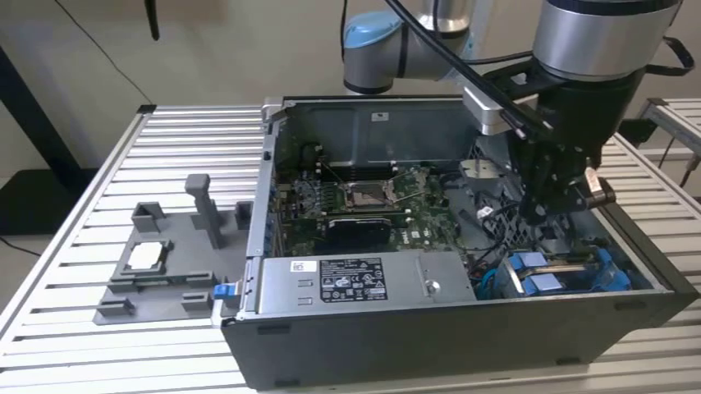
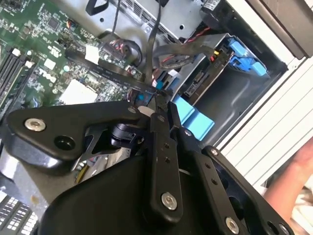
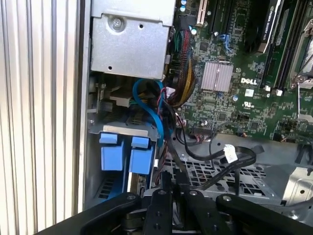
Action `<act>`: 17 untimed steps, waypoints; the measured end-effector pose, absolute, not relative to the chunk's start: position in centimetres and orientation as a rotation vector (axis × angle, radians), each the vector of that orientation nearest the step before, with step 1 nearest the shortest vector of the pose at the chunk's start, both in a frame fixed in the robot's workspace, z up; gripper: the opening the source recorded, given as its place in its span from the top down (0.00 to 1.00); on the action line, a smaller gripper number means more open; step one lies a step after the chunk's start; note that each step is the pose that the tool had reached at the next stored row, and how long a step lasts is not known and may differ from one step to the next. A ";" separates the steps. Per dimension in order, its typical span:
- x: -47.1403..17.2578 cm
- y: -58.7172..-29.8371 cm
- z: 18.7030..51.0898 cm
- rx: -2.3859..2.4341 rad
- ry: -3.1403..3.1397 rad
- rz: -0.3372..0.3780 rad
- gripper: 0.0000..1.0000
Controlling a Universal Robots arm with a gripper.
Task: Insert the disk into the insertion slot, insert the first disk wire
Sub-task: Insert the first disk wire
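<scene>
Inside the case [image 1: 438, 345], fingers [image 2: 160, 132] pinch wire [image 2: 117, 76] beside disk [image 2: 203, 81].

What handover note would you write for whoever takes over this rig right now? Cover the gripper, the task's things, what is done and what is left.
The disk sits in the insertion slot, in the corner of the computer case on the exterior view's right.
The gripper is shut on the disk wire, inside the case and just short of the disk.
Done: disk insertion.
Left: the wire's end is not yet plugged into the disk.
</scene>
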State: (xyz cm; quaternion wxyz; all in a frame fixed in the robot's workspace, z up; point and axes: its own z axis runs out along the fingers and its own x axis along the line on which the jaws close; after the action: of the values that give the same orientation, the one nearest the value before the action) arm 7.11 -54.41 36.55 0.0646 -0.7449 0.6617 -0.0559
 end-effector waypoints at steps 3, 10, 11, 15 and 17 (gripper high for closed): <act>7.7 -54.9 36.4 -2.257 2.005 -0.152 0.84; 9.2 -55.9 36.0 -2.277 2.024 -0.108 0.84; 9.5 -56.0 36.0 -2.280 2.027 -0.102 0.84; 10.4 -56.5 35.7 -2.292 2.038 -0.073 0.84; 10.8 -56.7 35.6 -2.298 2.044 -0.058 0.84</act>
State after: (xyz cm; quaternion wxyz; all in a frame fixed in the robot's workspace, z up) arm 10.84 -56.71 35.63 0.0328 -0.7467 0.6641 -0.0189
